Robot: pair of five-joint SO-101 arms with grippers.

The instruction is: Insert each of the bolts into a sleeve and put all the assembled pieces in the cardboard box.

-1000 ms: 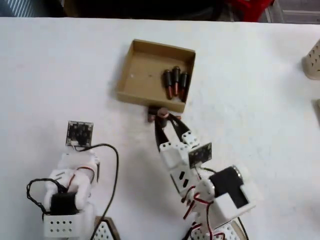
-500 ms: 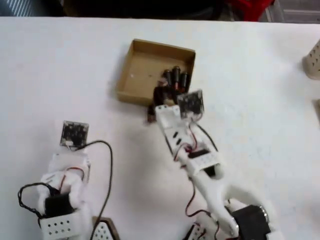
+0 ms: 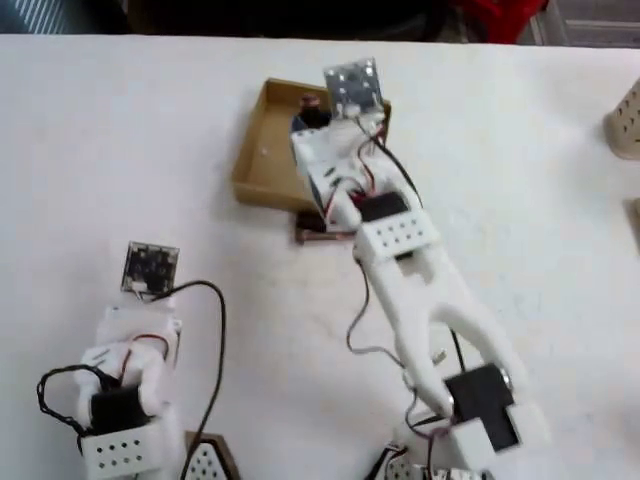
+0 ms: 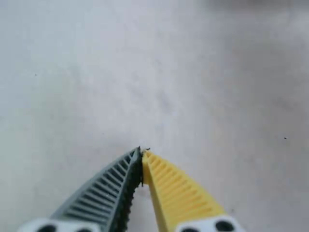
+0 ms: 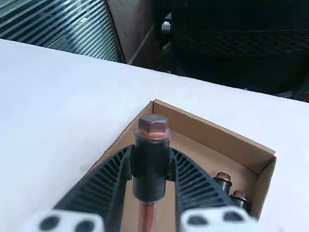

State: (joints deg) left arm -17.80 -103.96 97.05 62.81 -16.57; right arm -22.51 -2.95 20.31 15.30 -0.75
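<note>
My right gripper (image 5: 150,155) is shut on an assembled piece (image 5: 151,166), a black sleeve with a copper bolt through it, the bolt head (image 5: 153,126) on top. It holds the piece upright above the cardboard box (image 5: 207,130). Three more assembled pieces (image 5: 223,180) lie in the box's corner. In the high view the right arm (image 3: 400,240) stretches over the box (image 3: 262,150) and hides those pieces. A small dark piece (image 3: 312,236) lies on the table against the box's near wall. My left gripper (image 4: 141,155) is shut on nothing, over bare table at the lower left (image 3: 135,340).
A beige perforated object (image 3: 625,120) stands at the table's right edge. A black cable (image 3: 215,340) loops beside the left arm. Dark crates (image 5: 231,43) sit beyond the table's far edge. White table (image 3: 520,200) surrounds the box.
The right arm has carried the assembled piece from the table by the box's near wall to above the box. The left arm shifted slightly to the left.
</note>
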